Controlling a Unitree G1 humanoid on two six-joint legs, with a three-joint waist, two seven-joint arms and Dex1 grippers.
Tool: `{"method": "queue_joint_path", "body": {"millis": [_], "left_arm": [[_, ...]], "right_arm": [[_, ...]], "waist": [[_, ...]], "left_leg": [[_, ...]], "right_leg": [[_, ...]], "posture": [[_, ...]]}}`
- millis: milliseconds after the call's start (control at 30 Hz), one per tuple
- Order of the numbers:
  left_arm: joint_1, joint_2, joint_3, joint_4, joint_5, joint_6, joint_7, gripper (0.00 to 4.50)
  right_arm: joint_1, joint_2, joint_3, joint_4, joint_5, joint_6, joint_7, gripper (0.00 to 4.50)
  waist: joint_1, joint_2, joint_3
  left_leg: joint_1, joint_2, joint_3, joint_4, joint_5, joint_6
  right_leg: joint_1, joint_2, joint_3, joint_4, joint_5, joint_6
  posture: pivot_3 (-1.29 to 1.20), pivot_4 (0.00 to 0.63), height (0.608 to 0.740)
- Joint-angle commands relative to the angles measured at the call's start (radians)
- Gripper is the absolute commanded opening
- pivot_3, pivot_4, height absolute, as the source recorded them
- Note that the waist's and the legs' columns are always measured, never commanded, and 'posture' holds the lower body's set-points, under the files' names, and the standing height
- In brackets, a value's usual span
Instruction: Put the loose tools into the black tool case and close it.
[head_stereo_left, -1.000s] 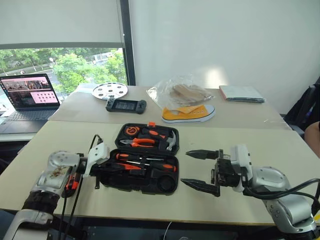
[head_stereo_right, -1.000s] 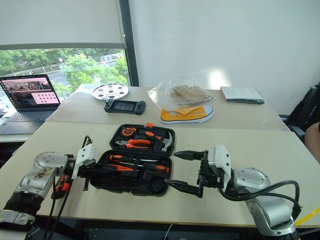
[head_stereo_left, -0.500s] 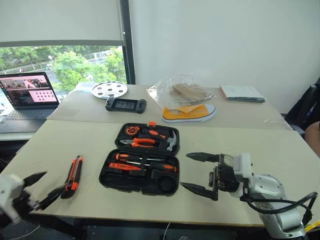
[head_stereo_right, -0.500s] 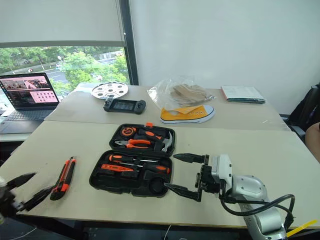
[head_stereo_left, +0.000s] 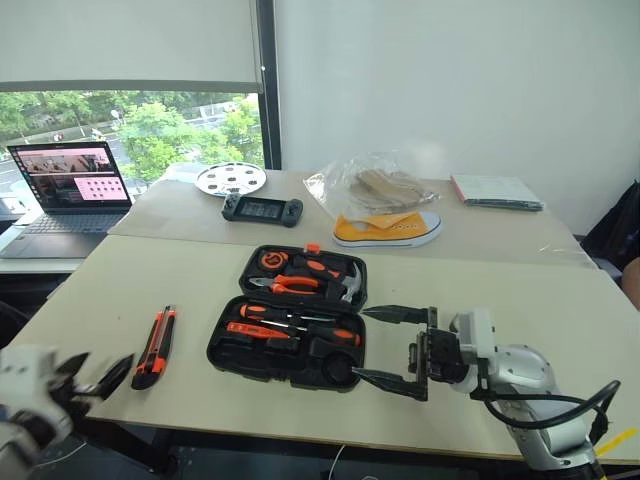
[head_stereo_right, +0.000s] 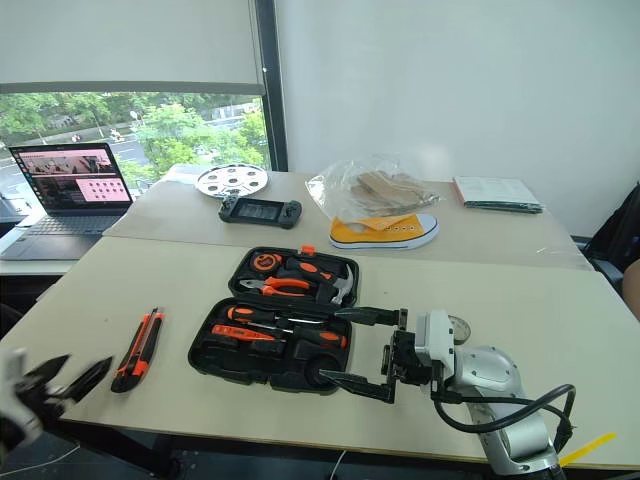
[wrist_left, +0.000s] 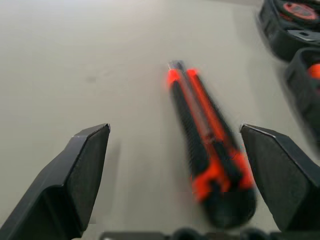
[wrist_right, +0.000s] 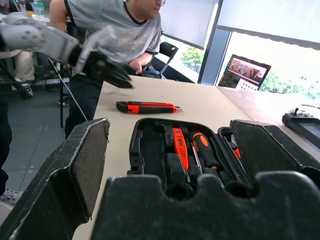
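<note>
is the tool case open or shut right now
Open. The tool case lies flat on the table with both halves spread, screwdrivers and pliers showing in their recesses.

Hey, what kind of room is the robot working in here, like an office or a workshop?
Most likely an office or lab workspace, not a workshop. Plain pale tables stand by a big window with a roller blind, an open laptop sits on the left, and a notebook lies at the far right.

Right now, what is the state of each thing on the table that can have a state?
Black moulded-plastic tool case: open, lid flat.
Orange-black utility knife: lying loose on the table, outside the case.
Left hand: open, holding nothing.
Right hand: open, holding nothing.
Grey laptop: open, screen lit.
</note>
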Motion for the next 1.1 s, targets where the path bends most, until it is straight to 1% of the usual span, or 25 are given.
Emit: {"method": "queue_joint_path", "body": {"millis": [33, 100, 133, 233, 267, 367, 400, 467, 500, 567, 600, 700, 767, 867, 967, 1033, 1100], "left_arm": [[-0.035, 0.010, -0.064, -0.013, 0.041, 0.113, 0.111, 4.47], [-0.055, 0.004, -0.093, 0.002, 0.067, 0.146, 0.152, 4.47], [-0.061, 0.002, -0.100, 0.006, 0.071, 0.162, 0.164, 4.23], [-0.067, 0.000, -0.112, 0.013, 0.074, 0.193, 0.172, 3.39], [-0.068, 0.000, -0.116, 0.012, 0.074, 0.200, 0.170, 2.93], [-0.071, -0.003, -0.120, 0.021, 0.082, 0.161, 0.149, 1.81], [-0.075, -0.004, -0.119, 0.027, 0.082, 0.141, 0.135, 1.72], [-0.095, 0.010, -0.098, 0.054, 0.061, 0.022, 0.023, 1.72], [-0.105, 0.040, -0.094, 0.086, 0.071, -0.087, -0.073, 1.72], [-0.134, 0.132, -0.114, 0.162, 0.104, -0.253, -0.270, 1.72], [-0.163, 0.171, -0.130, 0.189, 0.094, -0.336, -0.400, 1.72], [-0.258, 0.288, -0.234, 0.238, 0.069, -0.478, -0.738, 1.72], [-0.336, 0.346, -0.330, 0.268, 0.095, -0.522, -0.880, 1.72], [-0.485, 0.370, -0.493, 0.311, 0.163, -0.565, -1.010, 1.72], [-0.593, 0.348, -0.648, 0.385, 0.290, -0.665, -1.077, 1.72], [-0.643, 0.317, -0.719, 0.448, 0.357, -0.736, -1.089, 1.72], [-0.678, 0.287, -0.758, 0.505, 0.389, -0.782, -1.097, 1.72]], "right_arm": [[-0.002, 0.000, -0.005, -0.024, 0.008, -0.013, -0.006, 4.50], [0.000, 0.001, -0.003, -0.027, 0.006, -0.013, -0.010, 4.50], [0.000, 0.002, -0.003, -0.028, 0.005, -0.013, -0.011, 4.50], [0.001, 0.001, -0.006, -0.027, 0.002, -0.014, -0.018, 4.50], [0.001, 0.001, -0.007, -0.024, 0.001, -0.014, -0.020, 4.50], [-0.001, -0.001, -0.013, -0.017, -0.003, -0.017, -0.026, 4.50], [-0.002, -0.001, -0.013, -0.015, -0.004, -0.018, -0.027, 4.50], [0.001, -0.005, -0.017, -0.013, -0.007, -0.019, -0.031, 4.50], [0.006, -0.007, -0.020, -0.015, -0.008, -0.018, -0.033, 4.50], [0.014, -0.015, -0.025, -0.020, -0.008, -0.015, -0.033, 4.50], [0.019, -0.021, -0.030, -0.023, -0.006, -0.012, -0.031, 4.50], [0.030, -0.045, -0.047, -0.018, -0.001, -0.016, -0.017, 4.50], [0.034, -0.059, -0.057, -0.012, 0.002, -0.019, -0.011, 4.50], [0.039, -0.071, -0.065, -0.011, 0.000, -0.022, -0.009, 4.50], [0.051, -0.076, -0.075, -0.022, -0.004, -0.022, -0.017, 4.50], [0.063, -0.078, -0.082, -0.037, -0.007, -0.018, -0.029, 4.50], [0.080, -0.081, -0.091, -0.056, -0.007, -0.014, -0.043, 4.50]], "waist": [[-0.012, 0.000, 0.000], [-0.021, 0.000, 0.000], [-0.021, 0.000, 0.000], [-0.020, 0.002, 0.000], [-0.020, 0.002, 0.000], [-0.016, 0.003, 0.000], [-0.015, 0.003, 0.000], [-0.013, 0.003, 0.000], [-0.012, 0.003, 0.001], [-0.008, 0.000, 0.001], [-0.005, -0.001, 0.002], [0.006, 0.000, 0.002], [0.006, 0.002, 0.003], [0.002, 0.004, 0.003], [-0.004, 0.003, 0.003], [-0.008, 0.003, 0.003], [-0.008, 0.003, 0.003]], "left_leg": [[0.001, 0.000, 0.000, 0.000, 0.001, -0.001], [0.001, 0.000, 0.001, -0.001, 0.001, -0.006], [0.002, 0.000, 0.000, -0.001, 0.001, -0.006], [0.002, 0.000, 0.000, -0.002, 0.001, -0.007], [0.002, 0.000, 0.000, -0.002, 0.001, -0.008], [0.002, 0.000, 0.000, -0.002, 0.001, -0.007], [0.002, 0.000, 0.000, -0.002, 0.001, -0.007], [0.002, 0.000, 0.000, -0.002, 0.001, -0.007], [0.002, 0.000, 0.000, -0.002, 0.001, -0.007], [0.000, 0.000, 0.000, -0.002, 0.001, -0.007], [-0.001, 0.001, 0.000, -0.001, 0.001, -0.008], [-0.005, 0.000, -0.001, -0.001, 0.002, -0.009], [-0.006, -0.002, 0.000, -0.001, 0.002, -0.008], [-0.007, -0.005, 0.002, -0.001, 0.001, -0.006], [-0.009, -0.006, 0.001, 0.001, 0.001, -0.006], [-0.009, -0.007, 0.002, 0.001, 0.001, -0.006], [-0.010, -0.007, 0.002, 0.001, 0.001, -0.006]], "right_leg": [[0.000, 0.000, 0.001, 0.000, 0.000, 0.000], [0.000, 0.001, 0.002, 0.000, 0.000, 0.000], [0.000, 0.001, 0.002, 0.000, 0.000, 0.000], [0.000, 0.001, 0.001, 0.000, 0.000, 0.000], [0.000, 0.001, 0.001, 0.000, 0.000, 0.000], [0.000, 0.001, 0.001, 0.000, 0.000, 0.000], [0.000, 0.000, 0.001, 0.000, 0.000, 0.000], [0.000, 0.000, 0.001, 0.000, -0.001, 0.000], [0.000, 0.000, 0.001, 0.000, -0.001, 0.000], [-0.002, 0.001, -0.001, 0.000, -0.001, 0.000], [-0.004, 0.001, -0.001, 0.000, -0.001, -0.001], [-0.007, 0.001, -0.003, 0.001, -0.001, -0.002], [-0.008, 0.002, -0.003, 0.001, -0.001, -0.001], [-0.009, 0.002, -0.001, 0.001, -0.002, 0.001], [-0.009, 0.005, -0.001, 0.001, -0.002, 0.002], [-0.010, 0.007, -0.001, 0.001, -0.002, 0.002], [-0.012, 0.007, 0.000, 0.000, -0.003, 0.003]], "posture": [[0.00, 0.150, 0.740], [0.00, 0.150, 0.740], [0.00, 0.150, 0.740], [0.00, 0.150, 0.740], [0.00, 0.150, 0.740], [0.00, 0.150, 0.740], [0.00, 0.150, 0.740], [0.00, 0.150, 0.740], [0.00, 0.150, 0.740], [0.00, 0.150, 0.740], [0.00, 0.150, 0.740], [0.00, 0.150, 0.740], [0.00, 0.150, 0.740], [0.00, 0.150, 0.740], [0.00, 0.150, 0.740], [0.00, 0.150, 0.740], [0.00, 0.150, 0.740]]}}
